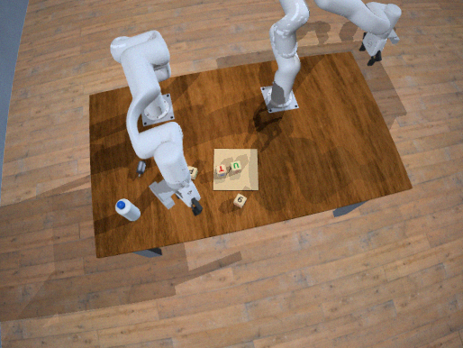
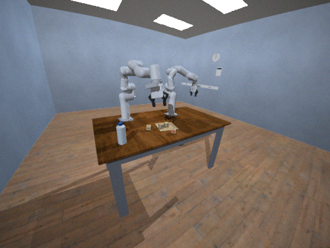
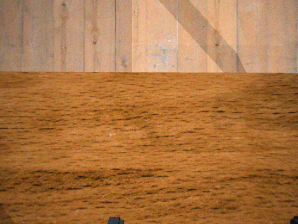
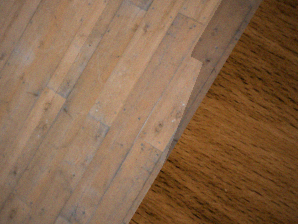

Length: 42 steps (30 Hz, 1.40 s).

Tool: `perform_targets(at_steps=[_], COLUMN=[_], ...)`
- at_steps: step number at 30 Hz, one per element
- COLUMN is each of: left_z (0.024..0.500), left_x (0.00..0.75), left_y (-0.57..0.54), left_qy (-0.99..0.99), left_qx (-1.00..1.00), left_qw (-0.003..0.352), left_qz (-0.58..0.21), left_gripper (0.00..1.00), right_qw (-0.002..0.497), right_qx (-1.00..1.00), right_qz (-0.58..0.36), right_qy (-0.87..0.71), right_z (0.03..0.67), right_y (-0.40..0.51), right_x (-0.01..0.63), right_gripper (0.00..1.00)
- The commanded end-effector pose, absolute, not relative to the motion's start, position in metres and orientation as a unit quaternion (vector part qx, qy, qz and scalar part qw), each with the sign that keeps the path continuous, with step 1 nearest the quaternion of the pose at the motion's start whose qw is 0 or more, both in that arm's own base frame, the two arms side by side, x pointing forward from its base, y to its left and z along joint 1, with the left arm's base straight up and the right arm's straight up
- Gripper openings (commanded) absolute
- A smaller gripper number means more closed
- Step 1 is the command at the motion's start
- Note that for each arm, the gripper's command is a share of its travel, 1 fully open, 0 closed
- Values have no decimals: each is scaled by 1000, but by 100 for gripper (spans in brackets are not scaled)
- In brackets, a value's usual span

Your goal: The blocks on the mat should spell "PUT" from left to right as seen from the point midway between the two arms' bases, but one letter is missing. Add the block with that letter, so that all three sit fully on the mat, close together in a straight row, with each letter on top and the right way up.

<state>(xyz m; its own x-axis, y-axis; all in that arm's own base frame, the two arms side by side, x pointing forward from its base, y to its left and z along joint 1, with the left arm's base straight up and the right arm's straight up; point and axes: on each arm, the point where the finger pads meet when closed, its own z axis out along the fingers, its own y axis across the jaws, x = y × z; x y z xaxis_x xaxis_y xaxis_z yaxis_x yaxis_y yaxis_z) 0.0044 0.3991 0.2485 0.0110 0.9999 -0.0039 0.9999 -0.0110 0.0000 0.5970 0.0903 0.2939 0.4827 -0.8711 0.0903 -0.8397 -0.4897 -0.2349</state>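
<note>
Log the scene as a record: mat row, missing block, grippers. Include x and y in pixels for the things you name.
Mat (image 1: 248,181) (image 2: 169,129): U (image 1: 236,167) (image 2: 165,124) and T (image 1: 221,170) (image 2: 161,126), in a row
Missing: P (image 1: 193,172) (image 2: 148,127), off mat, beyond T's side
Gap to fill: U's side away from T
Number block (image 1: 240,200) (image 2: 173,132): off mat
Bottle (image 1: 128,210) (image 2: 121,134): upright
Left gripper (image 1: 369,55) (image 2: 194,94) (image 3: 205,221): open, empty
Right gripper (image 1: 195,208) (image 2: 159,105): open, empty
</note>
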Motion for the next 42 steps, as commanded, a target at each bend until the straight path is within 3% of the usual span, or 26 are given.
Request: perform_targets(at_steps=[1,17,30,42], left_z=[250,250,250,250], left_x=[4,4,4,4], left_y=[400,400,400,400], left_qy=[703,703,703,703], left_qx=[711,711,711,711], left_qw=[0,0,0,0], left_qz=[0,0,0,0], left_gripper=[100,100,100,100], right_qw=[82,49,5,1], right_qx=[-849,-833,-815,-814], right_qz=[-74,-23,-1,0], right_qy=[516,551,579,581], right_z=[272,216,160,157], right_y=[151,266,355,358], right_x=[573,485,364,357], right_gripper=[100,100,100,100])
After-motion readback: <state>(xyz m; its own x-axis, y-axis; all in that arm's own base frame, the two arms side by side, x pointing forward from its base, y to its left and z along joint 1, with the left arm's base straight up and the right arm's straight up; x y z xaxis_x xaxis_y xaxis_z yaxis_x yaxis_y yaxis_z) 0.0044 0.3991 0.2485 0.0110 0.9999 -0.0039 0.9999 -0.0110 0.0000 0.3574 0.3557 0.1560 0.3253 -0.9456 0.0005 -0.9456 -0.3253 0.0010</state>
